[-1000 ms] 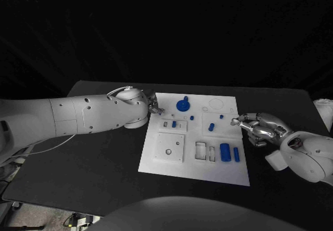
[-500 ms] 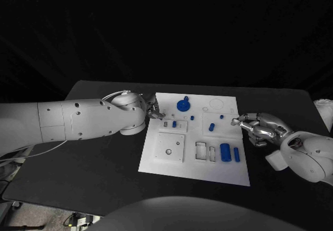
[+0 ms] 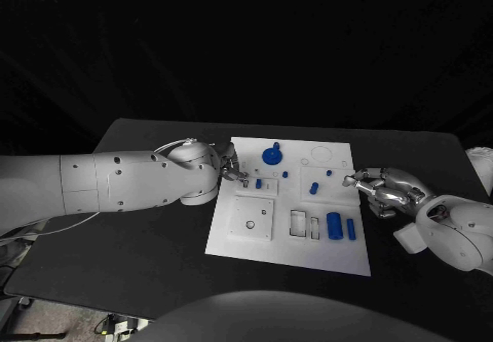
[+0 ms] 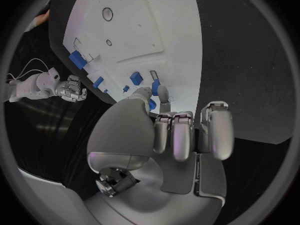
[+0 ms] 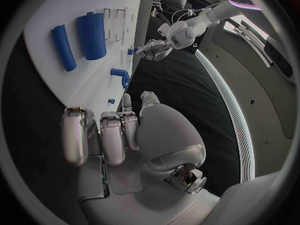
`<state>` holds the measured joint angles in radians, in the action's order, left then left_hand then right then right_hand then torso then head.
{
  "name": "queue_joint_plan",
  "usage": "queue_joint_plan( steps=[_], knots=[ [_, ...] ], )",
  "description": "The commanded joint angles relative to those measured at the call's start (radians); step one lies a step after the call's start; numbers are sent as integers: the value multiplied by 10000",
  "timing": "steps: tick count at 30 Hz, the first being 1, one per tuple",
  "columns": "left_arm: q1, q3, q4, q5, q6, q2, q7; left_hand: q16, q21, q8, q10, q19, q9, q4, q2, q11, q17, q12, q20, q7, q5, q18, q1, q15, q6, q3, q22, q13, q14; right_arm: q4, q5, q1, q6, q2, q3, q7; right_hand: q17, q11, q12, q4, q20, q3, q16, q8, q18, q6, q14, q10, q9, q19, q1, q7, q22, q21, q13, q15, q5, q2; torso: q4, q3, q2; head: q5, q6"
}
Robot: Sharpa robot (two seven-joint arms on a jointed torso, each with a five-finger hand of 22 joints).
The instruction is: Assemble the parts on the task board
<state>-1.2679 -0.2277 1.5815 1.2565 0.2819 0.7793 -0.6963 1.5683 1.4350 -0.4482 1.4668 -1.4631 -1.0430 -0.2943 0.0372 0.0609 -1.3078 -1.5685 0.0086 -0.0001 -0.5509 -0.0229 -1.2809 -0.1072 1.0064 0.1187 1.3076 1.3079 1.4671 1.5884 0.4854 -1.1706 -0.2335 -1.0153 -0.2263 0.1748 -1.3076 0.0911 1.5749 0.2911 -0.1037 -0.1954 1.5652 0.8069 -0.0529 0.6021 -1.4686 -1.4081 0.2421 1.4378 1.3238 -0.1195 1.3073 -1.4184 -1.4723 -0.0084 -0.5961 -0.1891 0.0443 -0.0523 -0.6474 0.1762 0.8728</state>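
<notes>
Hovering over the task board — left hand (fingertip by blue part); no legible writing.

R hand curled, holding nothing, beside task board w/ blue parts.

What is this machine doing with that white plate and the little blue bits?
A two-armed robot is assembling small blue parts on the white task board. Its left hand reaches over the board's left edge, fingertips next to a small blue piece near a raised block. Its right hand waits at the board's right edge, fingers curled, holding nothing. A round blue knob and two blue cylinders sit on the board.
</notes>
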Motion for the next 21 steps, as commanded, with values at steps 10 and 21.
queue_joint_plan(
  steps=[10,21],
  knots=[
    [122,-3,-27,70,1,-114,-26,25,-66,66,1040,-492,18,20,85,57,-2630,-23,-64,-23,73,-86,85,-50,31,133,2214,2629,1037,15,72,22,157,-8,-2,55,-2509,-452,-42,-28,13,54,12,-54,34,70,-959,-1627,-15,-77,43,25,1979,63,-985,-17,-12,23,5,-9,7,2,-2],
    [159,-3,-59,13,-20,-179,-14,25,-75,81,1040,-489,27,20,89,54,-2630,-23,-62,-19,88,-88,111,-49,29,194,2211,2629,1037,-11,72,50,151,-3,-2,64,-2508,-452,-42,-28,13,58,11,-55,33,71,-958,-1627,-15,-80,47,25,1978,66,-985,-18,-15,25,8,-7,2,3,-2]
  ],
)
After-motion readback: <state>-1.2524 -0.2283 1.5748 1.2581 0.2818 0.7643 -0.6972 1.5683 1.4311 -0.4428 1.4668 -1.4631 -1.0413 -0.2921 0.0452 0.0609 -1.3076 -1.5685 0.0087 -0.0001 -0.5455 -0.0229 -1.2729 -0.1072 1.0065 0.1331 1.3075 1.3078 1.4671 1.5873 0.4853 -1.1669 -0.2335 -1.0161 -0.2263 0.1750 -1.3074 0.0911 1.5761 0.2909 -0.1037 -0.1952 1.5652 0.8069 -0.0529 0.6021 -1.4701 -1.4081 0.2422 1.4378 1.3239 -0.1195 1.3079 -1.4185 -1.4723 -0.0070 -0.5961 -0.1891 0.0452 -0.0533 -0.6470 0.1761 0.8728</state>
